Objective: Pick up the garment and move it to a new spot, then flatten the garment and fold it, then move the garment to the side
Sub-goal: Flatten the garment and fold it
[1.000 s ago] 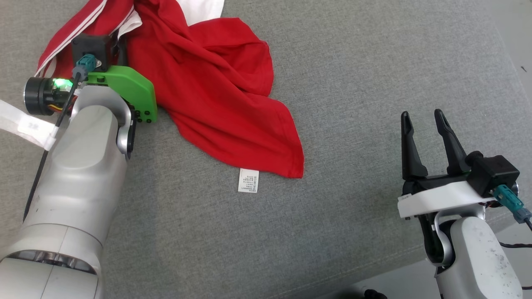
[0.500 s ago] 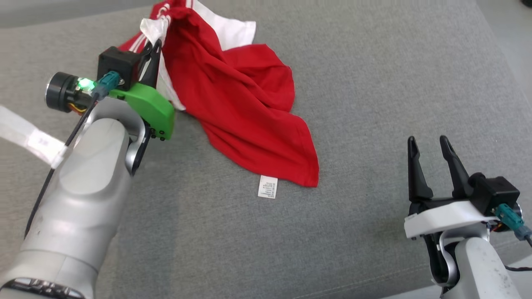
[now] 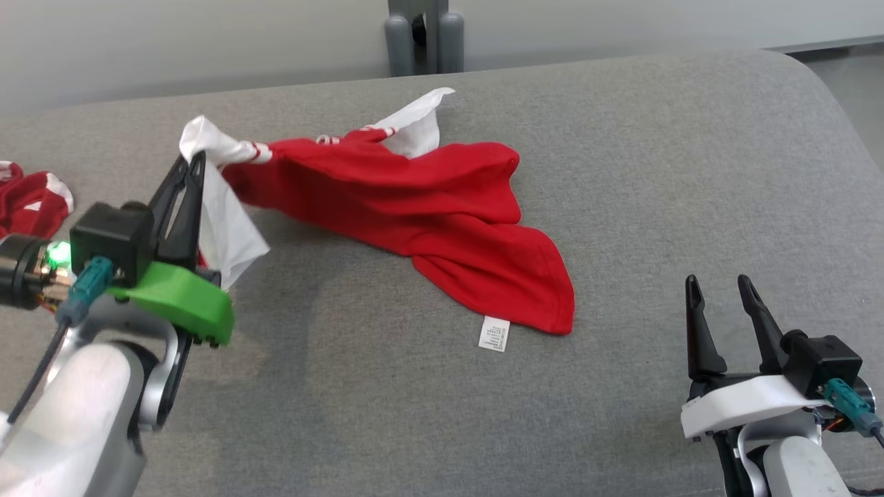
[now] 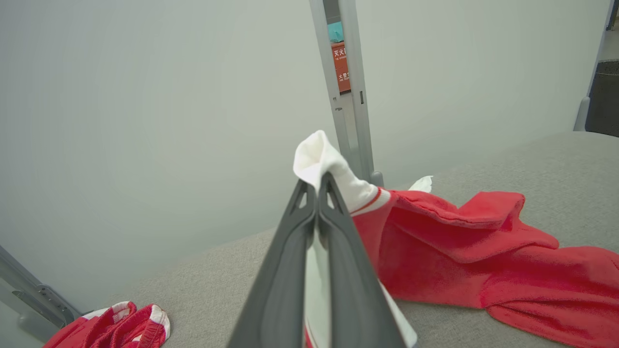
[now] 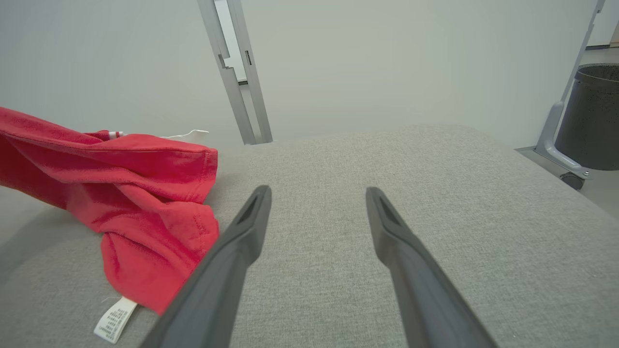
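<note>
- On the grey upholstered surface (image 3: 621,172) before me lies the red T-shirt (image 3: 428,200), crumpled and stretched from my left side toward the middle. Its white care label (image 3: 494,334) rests flat on the grey surface at the near hem.
- My left claw (image 3: 192,162) is clenched on the shirt's white sleeve end, which pokes out above the tips. That end is lifted off the surface and the rest trails down onto it.
- My right claw (image 3: 718,283) stands released, fingers apart, over bare surface at the near right, well apart from the shirt.
- The surface is a coarse woven grey cloth, rounded at its far right corner.
- At its left edge sits a second bundle of red-and-white cloth (image 3: 27,200).
- Behind it runs a plain pale wall (image 3: 207,41), with a grey metal post (image 3: 421,34) just beyond the far edge.
- Off to the right, on the floor, a dark speckled bin (image 5: 590,116) stands beside a grey wheeled frame leg (image 5: 556,140).
</note>
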Tool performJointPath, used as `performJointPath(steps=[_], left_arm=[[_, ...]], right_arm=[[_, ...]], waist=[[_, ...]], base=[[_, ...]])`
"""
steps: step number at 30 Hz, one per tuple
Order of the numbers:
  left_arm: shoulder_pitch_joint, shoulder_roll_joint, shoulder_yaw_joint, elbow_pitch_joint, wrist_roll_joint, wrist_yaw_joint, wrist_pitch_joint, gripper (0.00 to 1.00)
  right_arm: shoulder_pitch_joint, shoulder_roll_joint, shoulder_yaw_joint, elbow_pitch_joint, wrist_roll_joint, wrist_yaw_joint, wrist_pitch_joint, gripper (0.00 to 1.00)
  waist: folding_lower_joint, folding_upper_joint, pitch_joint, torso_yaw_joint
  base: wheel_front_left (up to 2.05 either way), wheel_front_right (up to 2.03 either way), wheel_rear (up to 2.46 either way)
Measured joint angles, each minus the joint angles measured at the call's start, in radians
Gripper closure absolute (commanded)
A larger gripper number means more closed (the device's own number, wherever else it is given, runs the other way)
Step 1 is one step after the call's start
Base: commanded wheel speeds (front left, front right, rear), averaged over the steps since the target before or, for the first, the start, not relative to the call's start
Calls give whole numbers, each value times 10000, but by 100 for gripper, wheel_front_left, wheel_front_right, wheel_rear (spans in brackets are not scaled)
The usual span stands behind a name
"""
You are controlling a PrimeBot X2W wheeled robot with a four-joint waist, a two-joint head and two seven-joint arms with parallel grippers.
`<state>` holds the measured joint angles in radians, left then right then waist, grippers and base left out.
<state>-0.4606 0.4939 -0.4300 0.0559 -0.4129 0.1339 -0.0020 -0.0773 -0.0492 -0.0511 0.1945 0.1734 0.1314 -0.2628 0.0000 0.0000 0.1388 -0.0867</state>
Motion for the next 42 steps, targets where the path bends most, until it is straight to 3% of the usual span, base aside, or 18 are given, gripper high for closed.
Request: performJointPath(steps=[4, 7, 12, 22, 33, 34, 35, 36, 42], left_arm=[[1132, 727, -380, -1388, 280, -17, 583, 100], [1848, 813, -928, -1941, 328, -109, 922, 100], [2718, 125, -2029, -1703, 280, -288, 1045, 100], [3010, -1904, -3438, 1237, 92, -748, 224, 100], [2729, -2318, -3620, 3423, 144, -894, -272, 100], [2729, -2347, -3586, 3461, 73, -882, -336, 91], [2729, -2382, -3526, 3473, 17, -828, -499, 34], [2730, -2435, -3461, 3457, -33, -807, -625, 0], [2754, -2694, -3189, 2980, -307, -627, -1151, 0]], right_arm=[[212, 0, 35, 48, -86, 0, 0, 0], [354, 2, 15, 104, -167, 0, 0, 0], [452, 2, 17, 169, -209, 0, 0, 0], [307, 2, 221, 232, -267, 0, 0, 0], [229, -2, 148, 299, -268, 0, 0, 0], [226, -2, 115, 299, -274, 0, 0, 0], [223, 0, 92, 299, -276, 0, 0, 0], [221, 0, 58, 303, -276, 0, 0, 0], [218, 0, -65, 372, -276, 0, 0, 0]], waist=[[0, 0, -299, 306], [0, 0, -461, 502], [0, 0, -647, 737], [0, 0, -505, 679], [0, 0, -350, 525], [0, 0, -346, 542], [0, 0, -341, 562], [0, 0, -340, 584], [0, 0, -434, 742]], base=[[0, 0, 0], [0, 0, 0], [0, 0, 0], [0, 0, 0], [0, 0, 0], [0, 0, 0], [0, 0, 0], [0, 0, 0], [0, 0, 0]])
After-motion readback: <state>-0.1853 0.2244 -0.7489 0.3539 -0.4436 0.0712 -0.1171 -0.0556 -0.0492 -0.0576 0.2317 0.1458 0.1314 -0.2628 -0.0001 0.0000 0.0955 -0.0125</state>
